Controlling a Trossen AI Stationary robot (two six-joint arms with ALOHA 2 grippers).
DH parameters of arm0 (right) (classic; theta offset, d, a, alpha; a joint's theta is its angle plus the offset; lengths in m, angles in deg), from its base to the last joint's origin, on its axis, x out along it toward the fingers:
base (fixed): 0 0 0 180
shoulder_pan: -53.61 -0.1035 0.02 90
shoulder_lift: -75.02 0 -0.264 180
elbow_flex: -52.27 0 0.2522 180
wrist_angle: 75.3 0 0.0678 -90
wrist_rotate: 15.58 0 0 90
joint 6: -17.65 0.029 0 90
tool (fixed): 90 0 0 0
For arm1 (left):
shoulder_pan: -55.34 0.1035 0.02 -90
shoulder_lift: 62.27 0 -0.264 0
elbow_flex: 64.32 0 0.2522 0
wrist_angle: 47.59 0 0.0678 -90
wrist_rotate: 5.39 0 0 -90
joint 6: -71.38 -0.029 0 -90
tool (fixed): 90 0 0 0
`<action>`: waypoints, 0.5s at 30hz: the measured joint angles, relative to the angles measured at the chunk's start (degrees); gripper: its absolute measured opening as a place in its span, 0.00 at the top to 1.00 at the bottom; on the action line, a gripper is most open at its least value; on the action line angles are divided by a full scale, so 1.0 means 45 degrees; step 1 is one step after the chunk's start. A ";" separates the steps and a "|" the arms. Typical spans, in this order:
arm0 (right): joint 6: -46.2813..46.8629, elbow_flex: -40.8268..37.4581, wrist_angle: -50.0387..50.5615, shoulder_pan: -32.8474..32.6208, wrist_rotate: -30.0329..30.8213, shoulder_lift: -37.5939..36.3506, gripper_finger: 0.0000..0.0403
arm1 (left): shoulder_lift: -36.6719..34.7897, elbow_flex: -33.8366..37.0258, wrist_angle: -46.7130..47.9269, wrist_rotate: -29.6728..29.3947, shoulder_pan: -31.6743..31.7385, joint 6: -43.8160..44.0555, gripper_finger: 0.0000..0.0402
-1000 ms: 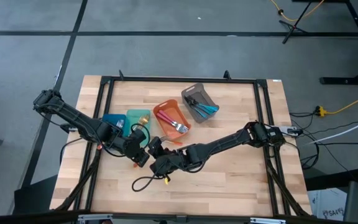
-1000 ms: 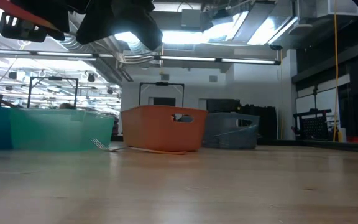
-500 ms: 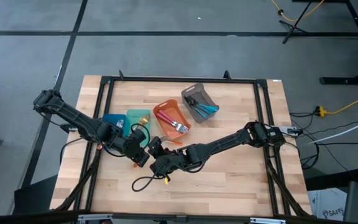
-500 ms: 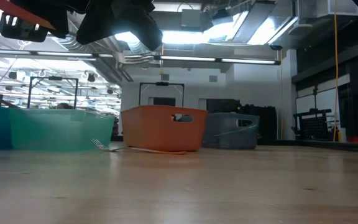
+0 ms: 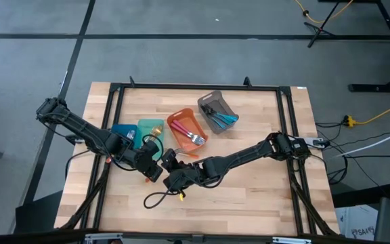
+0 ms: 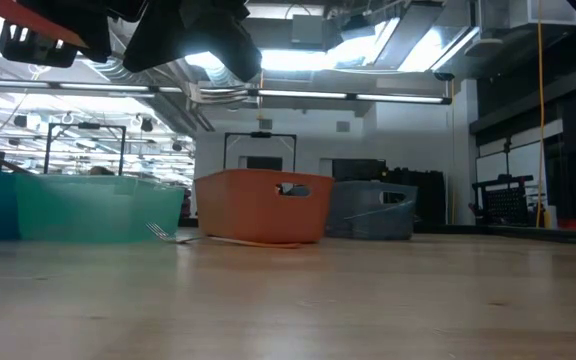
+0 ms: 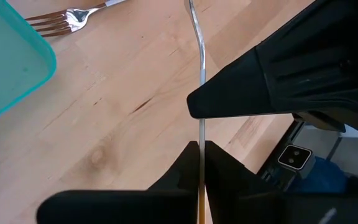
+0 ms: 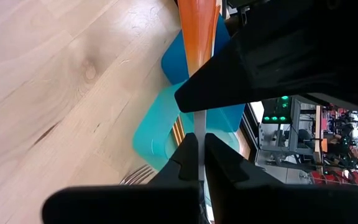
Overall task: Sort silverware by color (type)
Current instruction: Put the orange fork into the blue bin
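High view, bins: grey bin (image 5: 217, 110) farthest back on the table (image 5: 249, 196), holding blue-handled and dark utensils; orange bin (image 5: 187, 133) beside it, holding pink-handled forks (image 5: 192, 136); green bin (image 5: 149, 129) and blue bin (image 5: 121, 131) further left, contents partly hidden by the left arm.
High view, arms: left gripper (image 5: 153, 169) and right gripper (image 5: 170, 177) meet nose to nose near the table's middle, in front of the bins; both arms reach in low from the sides.
High view, surface: pale wood table in a black frame; grey floor around; a black cable (image 5: 158, 198) looped just in front of the grippers.
Low view, bins: green, orange and grey bins in a row at the back; a fork (image 6: 173, 236) with orange handle lies on the table in front of the orange bin.
Low view, room: lit workshop ceiling, racks behind; arms dark at the upper left.
Left wrist view: jaws clenched on the metal shank of a utensil (image 7: 199, 81); a second fork (image 7: 64, 17) lies on the wood by the green bin's corner.
Right wrist view: jaws clenched on the same utensil; its orange handle (image 8: 199, 30) extends beyond them, bins behind.
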 joint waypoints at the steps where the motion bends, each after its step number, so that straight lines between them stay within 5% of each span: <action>1: 0.0000 0.0000 0.0000 0.0000 0.0000 0.0000 0.99 | 0.0000 0.0000 0.0000 0.0000 0.0000 0.0000 0.99; 15: 0.0086 0.0009 0.0046 -0.0004 -0.0334 0.0005 0.76 | 0.0000 0.0000 0.0079 -0.0257 0.0004 -0.0053 0.99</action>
